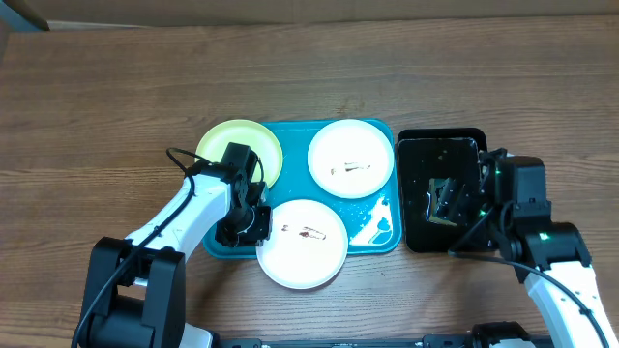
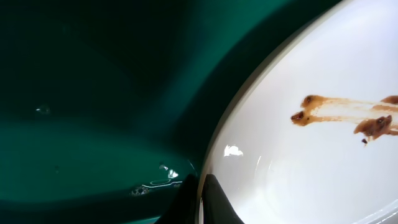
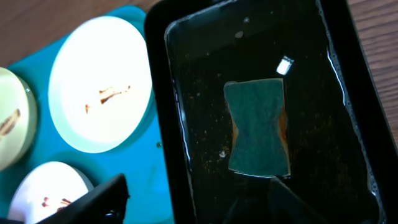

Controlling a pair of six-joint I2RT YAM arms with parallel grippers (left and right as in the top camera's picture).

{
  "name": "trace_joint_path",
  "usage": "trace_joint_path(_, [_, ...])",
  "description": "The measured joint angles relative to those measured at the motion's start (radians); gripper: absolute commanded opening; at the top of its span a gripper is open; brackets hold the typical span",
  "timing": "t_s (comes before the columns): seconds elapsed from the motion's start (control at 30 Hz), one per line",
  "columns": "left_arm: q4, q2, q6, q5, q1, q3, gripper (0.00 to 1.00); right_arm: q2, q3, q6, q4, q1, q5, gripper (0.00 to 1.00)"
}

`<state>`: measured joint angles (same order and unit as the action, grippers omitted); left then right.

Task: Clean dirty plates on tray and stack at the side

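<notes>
Left jaws: straddling the 9 o'clock rim of the smeared white plate lying at 6 o'clock on the tray; clamped or not, cannot tell. Right jaws: gaping wide, holding nothing, hovering over the sponge in the black tub. Step, likely: fetching the sponge; next calling for lowering and closing.

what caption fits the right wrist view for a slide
Open right gripper above a sponge in the black tub beside smeared plates
</notes>
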<state>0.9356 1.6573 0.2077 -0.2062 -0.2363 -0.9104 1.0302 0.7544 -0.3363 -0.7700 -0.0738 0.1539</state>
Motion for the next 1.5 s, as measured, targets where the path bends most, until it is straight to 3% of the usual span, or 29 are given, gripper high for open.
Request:
trace_joint_path(0.43, [0.000, 0.000, 0.003, -0.003, 0.000, -0.091, 0.04, 0.180, 0.070, 0.029, 0.026, 0.000, -0.068, 0.69])
trace_joint_path(0.87, [0.004, 0.000, 0.013, -0.003, 0.000, -0.091, 0.04, 0.484, 0.070, 0.049, 0.081, 0.000, -0.121, 0.54])
trace_joint_path(0.93, [0.004, 0.000, 0.019, -0.003, 0.000, -0.091, 0.04, 0.519, 0.070, 0.048, 0.084, 0.000, -0.130, 0.45])
trace_joint_path(1.0, [0.004, 0.000, 0.023, -0.003, 0.000, -0.091, 0.04, 0.549, 0.070, 0.055, 0.095, 0.000, -0.137, 0.21])
trace_joint_path(1.07, [0.004, 0.000, 0.023, -0.003, 0.000, -0.091, 0.04, 0.567, 0.070, 0.053, 0.100, 0.000, -0.138, 0.04])
trace_joint_path(1.27, [0.005, 0.000, 0.026, -0.003, 0.000, -0.091, 0.04, 0.581, 0.076, 0.041, 0.097, 0.000, -0.140, 0.05])
trace_joint_path(1.33, [0.005, 0.000, 0.026, -0.003, 0.000, -0.091, 0.04, 0.581, 0.076, 0.034, 0.097, 0.000, -0.139, 0.29])
trace_joint_path(1.4, [0.006, 0.000, 0.026, -0.003, 0.000, -0.091, 0.04, 0.582, 0.078, 0.026, 0.096, 0.000, -0.132, 0.43])
trace_joint_path(1.5, [0.007, 0.000, 0.026, -0.003, 0.000, -0.091, 0.04, 0.586, 0.091, 0.028, 0.078, 0.000, -0.116, 0.47])
